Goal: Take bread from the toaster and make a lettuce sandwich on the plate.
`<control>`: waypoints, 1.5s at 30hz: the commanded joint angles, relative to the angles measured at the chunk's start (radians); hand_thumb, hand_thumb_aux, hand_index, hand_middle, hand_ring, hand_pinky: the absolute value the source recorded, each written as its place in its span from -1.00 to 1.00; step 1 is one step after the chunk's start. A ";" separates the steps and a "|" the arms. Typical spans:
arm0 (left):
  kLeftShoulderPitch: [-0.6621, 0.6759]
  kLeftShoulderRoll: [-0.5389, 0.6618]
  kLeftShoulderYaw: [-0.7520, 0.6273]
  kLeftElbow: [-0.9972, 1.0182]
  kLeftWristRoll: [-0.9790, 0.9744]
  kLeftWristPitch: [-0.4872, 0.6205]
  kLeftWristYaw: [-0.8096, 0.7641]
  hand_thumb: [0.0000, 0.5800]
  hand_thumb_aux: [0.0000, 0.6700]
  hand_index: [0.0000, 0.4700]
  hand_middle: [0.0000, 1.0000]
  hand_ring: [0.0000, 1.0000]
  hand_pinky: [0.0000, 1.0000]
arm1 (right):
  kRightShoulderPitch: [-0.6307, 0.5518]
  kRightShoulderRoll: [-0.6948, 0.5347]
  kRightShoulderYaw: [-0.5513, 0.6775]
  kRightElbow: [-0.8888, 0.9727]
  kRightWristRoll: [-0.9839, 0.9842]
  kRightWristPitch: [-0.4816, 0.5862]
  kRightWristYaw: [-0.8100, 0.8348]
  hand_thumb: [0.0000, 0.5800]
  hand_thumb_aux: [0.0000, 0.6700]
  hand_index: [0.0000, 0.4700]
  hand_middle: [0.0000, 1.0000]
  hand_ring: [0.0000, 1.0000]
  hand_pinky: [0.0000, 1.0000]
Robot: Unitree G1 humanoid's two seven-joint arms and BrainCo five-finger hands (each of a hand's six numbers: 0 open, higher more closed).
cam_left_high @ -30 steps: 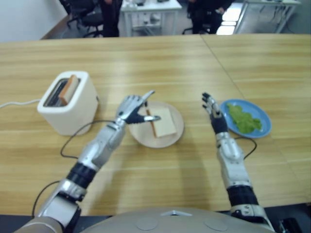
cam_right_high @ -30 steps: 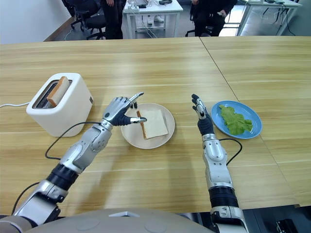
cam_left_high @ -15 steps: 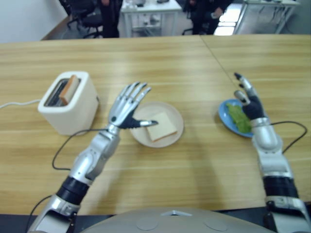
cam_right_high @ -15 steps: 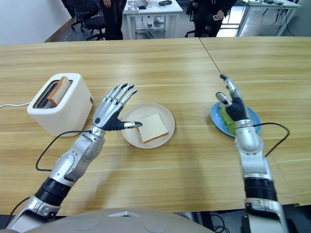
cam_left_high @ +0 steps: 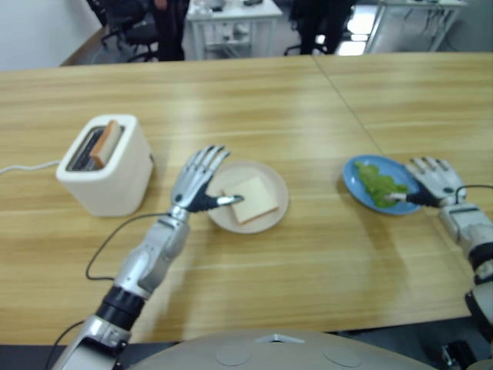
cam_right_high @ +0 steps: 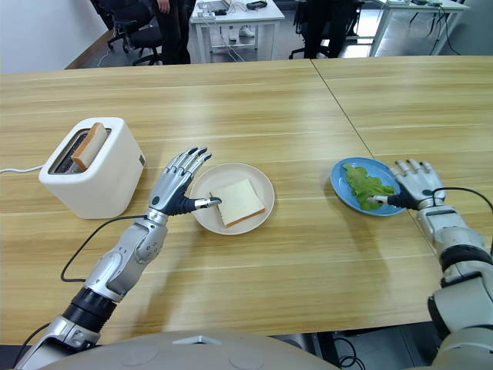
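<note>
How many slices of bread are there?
2. One bread slice sticks up from the toaster; the other slice lies flat on the plate. Another could be hidden deep inside the toaster.

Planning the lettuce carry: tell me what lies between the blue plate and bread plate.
Just bare wooden table between the blue plate and bread plate, in both eye views.

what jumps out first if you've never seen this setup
Two metal hands flank the food: the left hand spread open beside the slice of bread on the beige plate at centre, the right hand at the edge of the blue plate of lettuce. Far left, a white toaster has another slice sticking up.
</note>
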 commanded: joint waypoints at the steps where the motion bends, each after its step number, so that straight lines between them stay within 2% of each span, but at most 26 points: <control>1: 0.011 -0.003 -0.008 0.009 -0.004 0.003 -0.013 -1.00 -1.00 -1.00 -1.00 -1.00 -1.00 | -0.039 0.016 0.050 0.067 0.008 0.008 0.003 -1.00 -1.00 -1.00 -1.00 -1.00 -1.00; 8: 0.017 -0.001 -0.010 0.008 -0.001 0.006 -0.019 -1.00 -1.00 -1.00 -1.00 -1.00 -1.00 | -0.061 0.052 0.102 0.109 0.036 0.005 0.010 -1.00 -1.00 -1.00 -1.00 -1.00 -1.00; 9: 0.018 0.000 -0.009 0.007 -0.001 0.006 -0.020 -1.00 -1.00 -1.00 -1.00 -1.00 -1.00 | -0.061 0.053 0.105 0.110 0.041 0.003 0.010 -0.33 -0.63 -0.64 -1.00 -1.00 -1.00; 10: 0.020 0.000 -0.009 0.005 -0.002 0.005 -0.020 -1.00 -1.00 -1.00 -1.00 -1.00 -1.00 | -0.061 0.053 0.105 0.111 0.049 0.000 0.012 0.59 0.10 0.07 -1.00 -1.00 -1.00; 11: 0.021 -0.001 -0.010 0.005 -0.003 0.004 -0.021 -1.00 -1.00 -1.00 -1.00 -1.00 -1.00 | -0.061 0.053 0.105 0.112 0.058 -0.003 0.015 0.82 0.40 0.37 -1.00 -1.00 -1.00; 12: 0.022 -0.001 -0.010 0.005 -0.004 0.004 -0.022 -1.00 -1.00 -1.00 -1.00 -1.00 -1.00 | -0.061 0.053 0.104 0.113 0.067 -0.006 0.020 1.00 1.00 0.96 -1.00 -1.00 -1.00; 25: 0.026 -0.004 -0.016 0.020 -0.004 0.002 -0.026 -1.00 -1.00 -1.00 -1.00 -1.00 -1.00 | -0.048 0.055 0.135 0.116 0.128 -0.035 0.075 1.00 1.00 0.96 -1.00 -1.00 -1.00; 26: 0.026 -0.003 -0.017 0.021 -0.003 0.004 -0.027 -1.00 -1.00 -1.00 -1.00 -1.00 -1.00 | -0.047 0.054 0.136 0.116 0.133 -0.040 0.079 1.00 1.00 0.96 -0.95 -0.95 -0.95; 27: 0.026 -0.003 -0.018 0.022 -0.003 0.005 -0.028 -1.00 -1.00 -1.00 -1.00 -1.00 -1.00 | -0.045 0.053 0.137 0.115 0.138 -0.045 0.083 1.00 1.00 0.96 -0.68 -0.68 -0.68; 28: 0.025 -0.002 -0.018 0.024 -0.003 0.005 -0.028 -1.00 -1.00 -1.00 -1.00 -1.00 -1.00 | -0.043 0.052 0.136 0.113 0.142 -0.050 0.082 1.00 1.00 0.96 -0.68 -0.68 -0.68; 29: 0.025 -0.002 -0.019 0.024 -0.003 0.005 -0.028 -1.00 -1.00 -1.00 -1.00 -1.00 -1.00 | -0.041 0.051 0.133 0.110 0.148 -0.056 0.082 1.00 1.00 0.96 -0.52 -0.52 -0.52; 31: 0.025 -0.001 -0.019 0.025 -0.004 0.006 -0.025 -1.00 -1.00 -1.00 -1.00 -1.00 -1.00 | -0.038 0.044 0.125 0.099 0.165 -0.071 0.070 1.00 1.00 0.96 0.91 0.91 0.91; 32: 0.027 -0.002 -0.016 0.025 -0.007 0.004 -0.022 -1.00 -1.00 -1.00 -1.00 -1.00 -1.00 | -0.037 0.038 0.118 0.090 0.175 -0.080 0.060 1.00 1.00 0.96 0.91 0.91 0.91; 33: 0.027 -0.002 -0.013 0.026 -0.012 0.001 -0.019 -1.00 -1.00 -1.00 -1.00 -1.00 -1.00 | -0.033 0.030 0.108 0.077 0.190 -0.093 0.049 1.00 1.00 0.96 1.00 1.00 1.00; 37: 0.029 0.004 0.027 0.020 -0.056 -0.011 -0.003 -1.00 -1.00 -1.00 -1.00 -1.00 -1.00 | 0.005 -0.030 0.050 -0.079 0.242 -0.149 -0.020 1.00 1.00 0.96 1.00 1.00 1.00; 40: 0.028 0.010 0.075 0.019 -0.106 -0.023 0.011 -1.00 -1.00 -1.00 -1.00 -1.00 -1.00 | 0.095 -0.096 -0.039 -0.373 0.284 -0.138 -0.011 1.00 1.00 0.96 1.00 1.00 1.00; 45: 0.019 0.005 0.153 0.043 -0.201 -0.046 0.024 -1.00 -1.00 -1.00 -1.00 -1.00 -1.00 | 0.241 -0.107 -0.183 -0.876 0.298 -0.021 0.096 1.00 1.00 0.96 1.00 1.00 1.00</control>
